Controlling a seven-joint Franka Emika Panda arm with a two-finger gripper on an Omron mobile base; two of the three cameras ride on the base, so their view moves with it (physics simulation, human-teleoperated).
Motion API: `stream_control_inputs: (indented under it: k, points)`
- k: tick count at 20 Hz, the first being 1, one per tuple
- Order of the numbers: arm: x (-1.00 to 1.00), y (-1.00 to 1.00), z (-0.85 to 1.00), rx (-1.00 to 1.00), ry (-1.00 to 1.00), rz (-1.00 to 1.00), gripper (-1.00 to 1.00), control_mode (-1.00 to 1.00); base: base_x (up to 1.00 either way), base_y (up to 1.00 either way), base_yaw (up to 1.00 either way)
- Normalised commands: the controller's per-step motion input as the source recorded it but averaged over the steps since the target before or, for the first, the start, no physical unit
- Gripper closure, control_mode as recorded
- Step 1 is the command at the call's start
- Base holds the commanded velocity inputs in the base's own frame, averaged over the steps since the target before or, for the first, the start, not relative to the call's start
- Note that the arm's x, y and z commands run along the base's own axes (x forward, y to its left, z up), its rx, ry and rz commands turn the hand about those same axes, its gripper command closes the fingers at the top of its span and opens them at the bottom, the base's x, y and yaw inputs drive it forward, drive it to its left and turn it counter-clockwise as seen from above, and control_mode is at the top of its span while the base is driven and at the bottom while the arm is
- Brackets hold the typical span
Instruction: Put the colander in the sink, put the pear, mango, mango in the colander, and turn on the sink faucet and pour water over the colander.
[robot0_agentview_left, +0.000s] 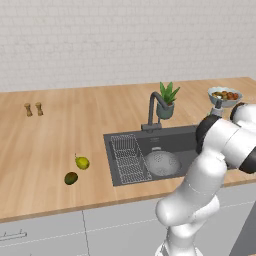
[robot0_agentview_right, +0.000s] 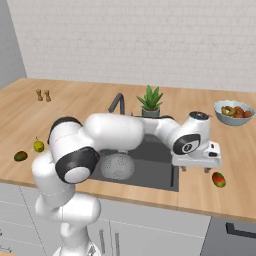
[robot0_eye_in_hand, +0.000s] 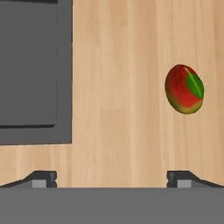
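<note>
Three fruits waiting outside the basin. Lying far left on the counter (robot0_agentview_left: 45, 150), near each other and well apart from the sink (robot0_agentview_left: 112, 150): a green-brown mango (robot0_agentview_left: 71, 178) and the pear (robot0_agentview_left: 82, 162), probably left for later trips. Sitting already in the sink beside the wire rack (robot0_agentview_left: 127, 157), below the sink faucet (robot0_agentview_left: 154, 110): the colander (robot0_agentview_left: 162, 163), ready to catch fruit, none inside. No water running. Hovering right of the basin above bare wood: the gripper (robot0_agentview_right: 196, 169), fingers spread wide, clasping nothing, seemingly lining up over the red mango (robot0_eye_in_hand: 184, 89), resting off to one side of the fingers, not between them
</note>
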Motion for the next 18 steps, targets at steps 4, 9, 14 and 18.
stream_control_inputs:
  k: [4,9,14,18]
  points:
    - [0.1,-0.38,-0.02,0.01,0.0,0.0,-1.0,-1.0,0.0,0.0,0.0]
    - [0.27,-0.31,-0.18,0.04,0.0,0.0,-1.0,-1.0,0.0,0.0,0.0]
    - [0.31,-0.29,-0.22,0.05,0.0,0.0,-1.0,-1.0,0.0,0.0,0.0]
    - [0.28,-0.23,-0.14,0.04,0.0,0.0,-1.0,-1.0,0.0,0.0,0.0]
